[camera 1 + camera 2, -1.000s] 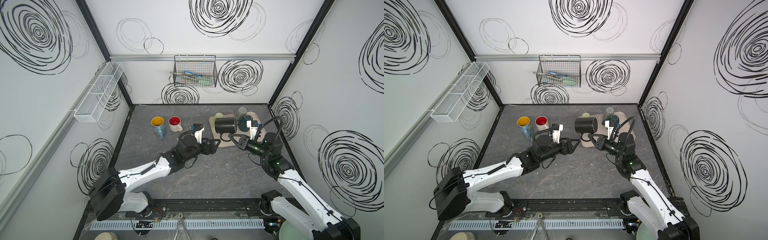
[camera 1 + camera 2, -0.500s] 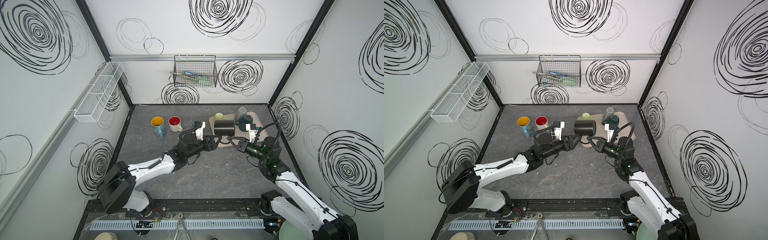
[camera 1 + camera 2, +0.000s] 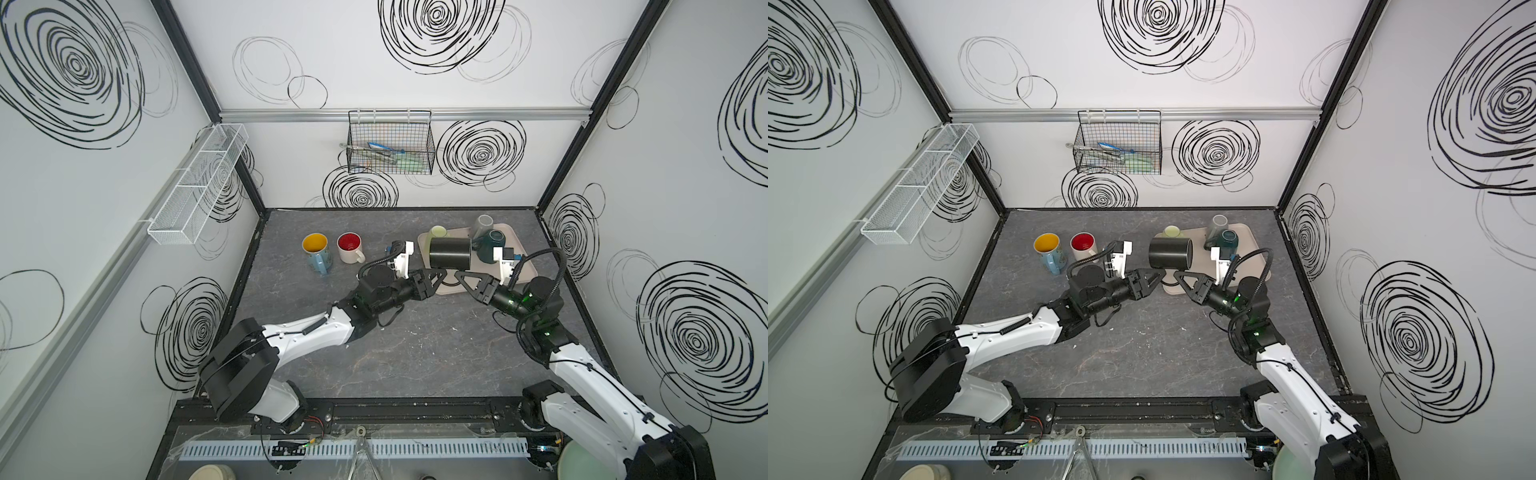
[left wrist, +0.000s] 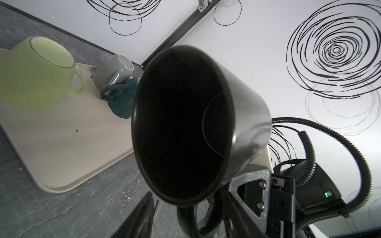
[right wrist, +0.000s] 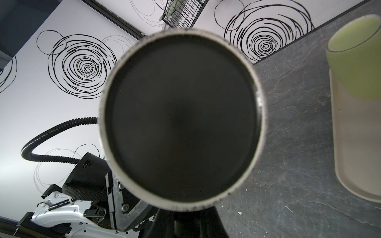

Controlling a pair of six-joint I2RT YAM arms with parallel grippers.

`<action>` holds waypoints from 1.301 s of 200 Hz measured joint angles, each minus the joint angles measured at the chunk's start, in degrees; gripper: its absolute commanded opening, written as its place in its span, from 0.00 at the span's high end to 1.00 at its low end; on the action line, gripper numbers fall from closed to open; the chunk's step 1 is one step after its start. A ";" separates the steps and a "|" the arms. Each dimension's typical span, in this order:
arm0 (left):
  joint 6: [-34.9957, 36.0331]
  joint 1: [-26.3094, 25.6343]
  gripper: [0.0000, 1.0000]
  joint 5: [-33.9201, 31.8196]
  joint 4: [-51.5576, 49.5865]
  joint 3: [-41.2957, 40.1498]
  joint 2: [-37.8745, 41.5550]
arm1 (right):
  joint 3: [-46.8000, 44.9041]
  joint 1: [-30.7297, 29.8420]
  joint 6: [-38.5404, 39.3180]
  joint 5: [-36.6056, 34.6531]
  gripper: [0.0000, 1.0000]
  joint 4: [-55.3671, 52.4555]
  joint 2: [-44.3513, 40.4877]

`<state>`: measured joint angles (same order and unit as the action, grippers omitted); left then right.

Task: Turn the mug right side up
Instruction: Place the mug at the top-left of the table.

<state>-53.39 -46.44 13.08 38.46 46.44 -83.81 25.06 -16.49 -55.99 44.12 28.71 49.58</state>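
Hanging on its side above the near edge of the tray (image 4: pixel 72 144), the black mug (image 3: pixel 451 253) looked about halfway through its turn, mouth toward the left arm (image 3: pixel 307 332) and base toward the right arm (image 3: pixel 582 374). It was clear of the grey counter (image 3: pixel 415 353). By the look of it, what remained was a further quarter turn to bring the mouth up, then setting the mug down on its base.

Counted from largest down, the scene held one counter, two arms, two wall baskets (a white mesh rack (image 3: pixel 195 187) and a black wire basket (image 3: pixel 390 149)), one tray and six mugs. Besides the black one, a yellow-lined mug (image 3: pixel 316 249) and a red-lined mug (image 3: pixel 350 247) stood upright on the counter. A green mug (image 3: pixel 437 231), a grey mug (image 3: pixel 482 224) and a teal mug (image 3: pixel 492 239) sat base-up on the tray.

The right end effector (image 3: pixel 460 276) was clamped on the handle (image 4: pixel 191 222) beneath the black mug. The left end effector (image 3: pixel 441 275) had its jaws apart just below the rim and did not appear to grip anything.
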 measured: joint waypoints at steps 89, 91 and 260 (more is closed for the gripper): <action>-2.45 0.00 0.50 3.21 2.47 0.02 -1.20 | -0.26 -1.88 1.18 -1.18 1.00 1.88 1.49; -2.58 0.00 0.51 3.28 2.51 0.02 -1.20 | -0.26 -1.92 1.18 -1.27 1.00 2.01 1.51; -4.79 0.44 0.54 3.74 4.59 0.11 -2.16 | -0.28 -3.76 1.84 -2.56 1.00 7.41 4.92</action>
<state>-58.17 -46.00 16.82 43.05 46.54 -85.97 24.77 -20.25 -54.15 41.56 36.12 54.50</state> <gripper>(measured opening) 0.459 0.146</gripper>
